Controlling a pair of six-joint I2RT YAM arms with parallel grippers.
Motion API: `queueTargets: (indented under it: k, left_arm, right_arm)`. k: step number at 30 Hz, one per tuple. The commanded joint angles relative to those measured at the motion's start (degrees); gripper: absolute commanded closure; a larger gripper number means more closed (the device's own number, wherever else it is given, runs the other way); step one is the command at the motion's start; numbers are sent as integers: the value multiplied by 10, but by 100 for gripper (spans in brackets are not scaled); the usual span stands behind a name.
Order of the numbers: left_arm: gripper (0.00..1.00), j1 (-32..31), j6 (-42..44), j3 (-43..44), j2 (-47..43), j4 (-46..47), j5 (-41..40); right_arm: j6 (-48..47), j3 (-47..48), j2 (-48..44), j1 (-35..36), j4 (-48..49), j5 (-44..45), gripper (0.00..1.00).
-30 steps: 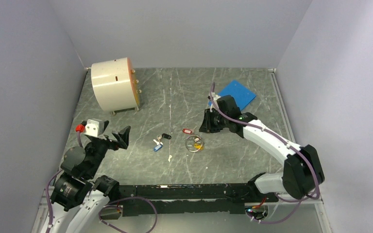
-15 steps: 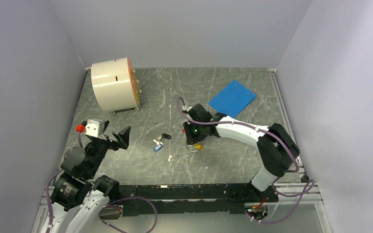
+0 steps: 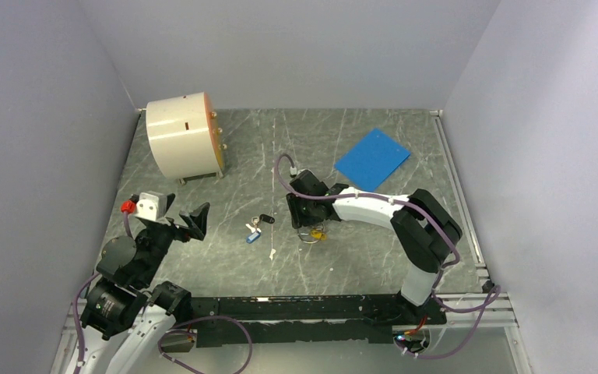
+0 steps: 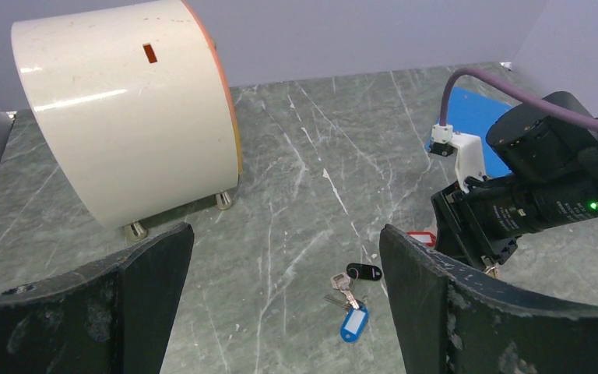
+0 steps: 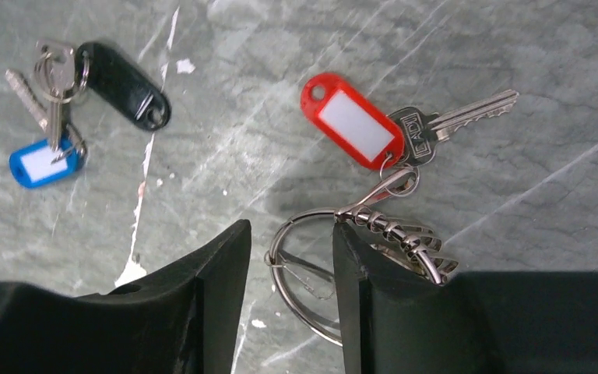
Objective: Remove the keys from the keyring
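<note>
The keyring [image 5: 305, 269], a thin silvery ring with small loops, lies on the table; it also shows in the top view [image 3: 310, 236]. A red-tagged key [image 5: 350, 121] hangs from one loop. An orange-yellow tag [image 3: 319, 231] shows only in the top view. My right gripper [image 5: 290, 234] is low over the ring, jaws a little apart, with the ring's left arc in the gap and its right finger [image 5: 374, 304] covering the rest. It hides the red tag in the top view [image 3: 302, 216]. My left gripper [image 4: 284, 234] is wide open and empty, well to the left.
Loose keys with a blue tag [image 5: 40, 165] and a black tag [image 5: 123, 84] lie left of the ring. A cream cylinder [image 3: 183, 139] stands at the back left. A blue sheet [image 3: 372, 157] lies at the back right. A white scrap [image 3: 272, 252] lies nearer the front.
My right arm has swung left and down from beside the blue sheet onto the keyring, now covering the red tag in the top view. The left arm has not moved.
</note>
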Motion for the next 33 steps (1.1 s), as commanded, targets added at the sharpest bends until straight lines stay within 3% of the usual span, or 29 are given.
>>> queueTargets:
  k: [1, 11, 18, 28, 33]
  left_arm:
    - [5, 3, 9, 19, -4, 5, 10]
    - [5, 3, 9, 19, -3, 6, 11]
    - [5, 3, 9, 19, -4, 4, 10]
    - [5, 3, 10, 19, -1, 5, 11]
    - [5, 3, 10, 19, 2, 4, 10]
  right_arm:
    - [37, -4, 17, 4, 37, 49, 53]
    - [67, 1, 56, 35, 18, 124, 57]
    - [76, 2, 83, 45, 11, 162, 71]
    - [42, -8, -15, 45, 41, 105, 99]
    - [23, 10, -68, 44, 42, 76, 100]
